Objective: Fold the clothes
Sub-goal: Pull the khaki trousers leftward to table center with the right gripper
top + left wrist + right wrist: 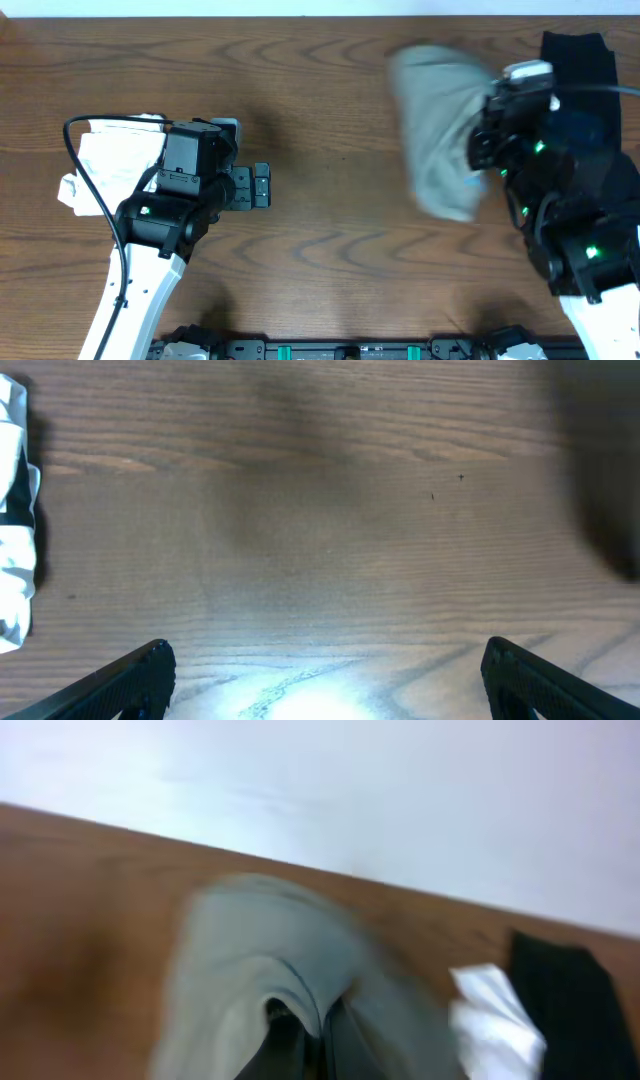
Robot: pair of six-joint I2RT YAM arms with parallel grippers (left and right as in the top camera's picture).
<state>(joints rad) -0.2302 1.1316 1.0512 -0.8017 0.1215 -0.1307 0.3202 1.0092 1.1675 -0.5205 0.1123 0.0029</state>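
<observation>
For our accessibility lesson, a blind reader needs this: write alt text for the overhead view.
The right arm's tool grips blurred khaki-grey cloth shorts over a brown wooden table, a black cloth garment far right. The left arm's tool hangs open near a crumpled white cloth garment.

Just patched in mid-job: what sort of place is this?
Probably a robot lab workbench: wood-grain table, plain white wall behind it, and khaki-grey shorts, a white garment and a black garment.

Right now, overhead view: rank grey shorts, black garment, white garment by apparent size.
1. grey shorts, though motion-blurred.
2-3. black garment and white garment: unranked, each only partly visible.
</observation>
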